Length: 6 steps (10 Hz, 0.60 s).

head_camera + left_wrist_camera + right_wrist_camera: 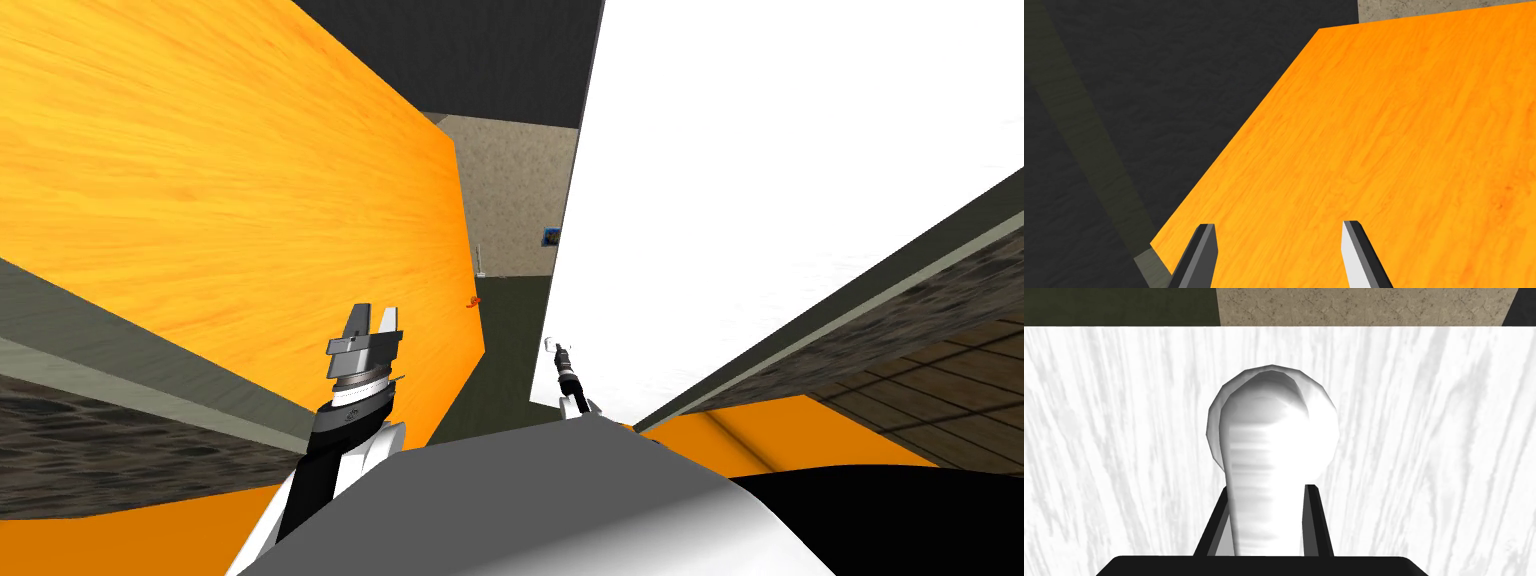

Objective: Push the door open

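Right wrist view: a white lever handle (1269, 453) is clamped between the two fingers of the right gripper (1267, 488), which are closed against its sides close to the dark gripper body. The handle is mounted on the white door (760, 150), a pale, faintly wood-grained leaf. In the head view the door is found on the right, with the handle near the edge that faces the middle gap.

The leaf is judged stiff and fairly heavy, turning only on its hinges, so a push is best applied at the handle side, where leverage is greatest. The smooth handle may prove slippery, and a firm, square hold is advised.

The left gripper (373, 322) is held wide open and empty, pointed at an orange wood-grained panel (1399, 150) close ahead of it. This panel stands on the left of the gap. Between it and the door's edge, a beige wall (510, 190) and a small blue picture (550, 237) are seen beyond. The narrow gap is judged the main constraint — the left arm, so near the panel, could brush it.
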Available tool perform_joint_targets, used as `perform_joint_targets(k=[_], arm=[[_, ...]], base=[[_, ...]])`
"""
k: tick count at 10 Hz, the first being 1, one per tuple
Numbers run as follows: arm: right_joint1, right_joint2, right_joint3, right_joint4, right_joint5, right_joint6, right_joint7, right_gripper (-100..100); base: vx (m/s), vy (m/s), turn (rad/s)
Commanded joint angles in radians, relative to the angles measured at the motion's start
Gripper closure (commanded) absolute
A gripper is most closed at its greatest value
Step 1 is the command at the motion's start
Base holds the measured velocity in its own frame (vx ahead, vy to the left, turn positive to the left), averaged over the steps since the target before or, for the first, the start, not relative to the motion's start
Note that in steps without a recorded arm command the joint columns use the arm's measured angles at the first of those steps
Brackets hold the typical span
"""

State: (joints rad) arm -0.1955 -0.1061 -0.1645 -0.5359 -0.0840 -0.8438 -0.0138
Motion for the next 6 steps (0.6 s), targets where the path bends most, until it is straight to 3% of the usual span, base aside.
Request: perform_joint_targets(k=[1,6], arm=[[0.029,-0.003,-0.008,-0.05,-0.001,0.026,0.006,100],[0.031,0.026,-0.077,-0.077,0.004,0.032,0.049,100]], base=[[0.052,-0.002,-0.005],[0.126,0.015,-0.094]])
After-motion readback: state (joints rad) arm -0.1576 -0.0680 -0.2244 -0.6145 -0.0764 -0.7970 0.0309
